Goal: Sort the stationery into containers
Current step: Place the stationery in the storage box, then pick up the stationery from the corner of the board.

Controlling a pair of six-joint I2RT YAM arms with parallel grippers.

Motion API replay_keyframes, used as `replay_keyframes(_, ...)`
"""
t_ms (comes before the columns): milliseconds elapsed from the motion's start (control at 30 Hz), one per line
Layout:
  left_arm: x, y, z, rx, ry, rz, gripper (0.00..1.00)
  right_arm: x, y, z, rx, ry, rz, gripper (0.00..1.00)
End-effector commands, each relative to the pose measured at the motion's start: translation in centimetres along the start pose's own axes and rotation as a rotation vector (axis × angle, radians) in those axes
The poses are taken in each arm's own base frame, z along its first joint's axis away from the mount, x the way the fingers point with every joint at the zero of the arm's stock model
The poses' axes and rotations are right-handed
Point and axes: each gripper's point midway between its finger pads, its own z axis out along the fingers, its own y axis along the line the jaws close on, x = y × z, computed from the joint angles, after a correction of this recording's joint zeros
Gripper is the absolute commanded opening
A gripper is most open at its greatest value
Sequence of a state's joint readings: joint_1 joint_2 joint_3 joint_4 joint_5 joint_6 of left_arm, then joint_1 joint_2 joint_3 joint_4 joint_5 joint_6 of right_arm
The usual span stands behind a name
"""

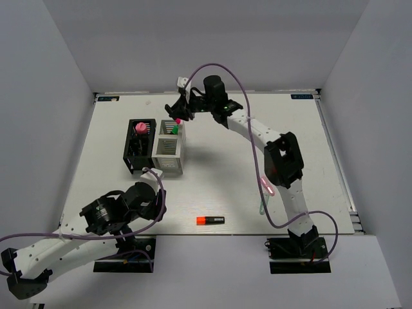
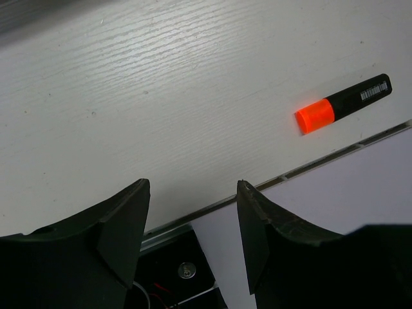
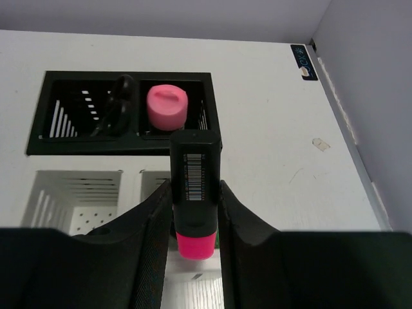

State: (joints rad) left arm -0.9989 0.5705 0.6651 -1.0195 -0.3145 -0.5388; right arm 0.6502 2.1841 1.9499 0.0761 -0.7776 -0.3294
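A pink-ended highlighter point(image 3: 194, 172) is gripped by the right hand point(image 3: 193, 193) above the white holder point(image 1: 168, 156); the left hand point(image 2: 193, 187) is held open.

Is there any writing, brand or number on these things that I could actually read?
Nothing reads clearly.
Pink highlighter: barcode label, digits too small.
Orange highlighter: barcode label, blurred.
Blue sticker on the table: print too small.
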Motion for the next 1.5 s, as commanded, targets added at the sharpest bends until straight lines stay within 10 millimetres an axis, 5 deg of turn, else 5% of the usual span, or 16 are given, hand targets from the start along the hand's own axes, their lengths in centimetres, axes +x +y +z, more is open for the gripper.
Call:
replay_keyframes(0, -0.5, -0.2, -0.3, 0.013, -0.022, -0.015, 0.67, -4.1, -2.3, 1.4, 0.069, -0.103, -0.085, 0.0)
replay_keyframes(367, 0.6, -0.1, 0.5, 0.014, -0.006, -0.009, 0.67, 0.0, -0.6, 4.0, 0.015, -0.079, -0.029, 0.0)
replay_keyframes(600, 0.8, -0.8, 1.3, 0.034, 0.017, 0.01, 0.69, 2.4, 0.5, 4.2, 0.0, -0.045, 0.007, 0.25)
replay_keyframes(733, 0.4, -1.3, 1.3, 0.045, 0.022, 0.026, 0.69, 1.6, 0.8, 4.2, -0.012, -0.058, -0.01, 0.48)
replay_keyframes(933, 0.0, -2.3, 1.7, 0.08, 0.042, 0.063, 0.45, -4.0, 0.6, 2.1, 0.019, -0.139, -0.025, 0.5)
replay_keyframes(1000, -0.3, -3.2, 1.7, 0.113, 0.048, 0.079, 0.21, -6.0, 0.5, 1.1, 0.041, -0.161, -0.017, 0.43)
replay_keyframes(1067, -1.1, -4.5, 1.8, 0.17, 0.034, 0.102, 0.04, -6.3, -1.3, 0.2, 0.176, -0.154, 0.099, 0.01)
replay_keyframes(1100, -1.3, -5.2, 1.8, 0.206, 0.035, 0.124, 0.0, -8.0, -1.7, -1.0, 0.232, -0.164, 0.125, 0.0)
replay_keyframes(1133, -2.2, -6.2, 1.8, 0.245, 0.002, 0.137, 0.0, -4.8, -2.0, -2.2, 0.312, -0.005, 0.29, 0.0)
replay_keyframes(1200, -2.3, -7.8, 1.8, 0.31, 0.021, 0.221, 0.0, -5.9, -3.0, -4.4, 0.36, 0.092, 0.291, 0.0)
replay_keyframes(1233, -2.6, -8.6, 1.6, 0.336, 0.016, 0.256, 0.03, -7.2, -3.4, -5.8, 0.367, 0.111, 0.255, 0.05)
replay_keyframes(1267, -2.2, -9.4, 2.4, 0.349, 0.06, 0.29, 0.08, -3.1, 0.1, -7.7, 0.287, 0.302, 0.392, 0.27)
replay_keyframes(1300, -1.9, -10.0, 2.5, 0.376, 0.066, 0.385, 0.15, -3.1, 0.2, -9.9, 0.29, 0.336, 0.411, 0.59)
replay_keyframes(1400, -1.7, -11.1, 3.1, 0.388, 0.16, 0.529, 0.44, 2.6, 7.5, -15.8, 0.121, 0.57, 0.544, 0.78)
replay_keyframes(1433, -3.0, -12.1, 2.6, 0.406, 0.14, 0.56, 0.56, 6.4, 9.6, -17.6, 0.098, 0.64, 0.636, 0.76)
replay_keyframes(1467, -2.4, -12.1, 3.7, 0.393, 0.192, 0.588, 0.58, 5.6, 10.5, -19.3, 0.097, 0.63, 0.583, 0.69)
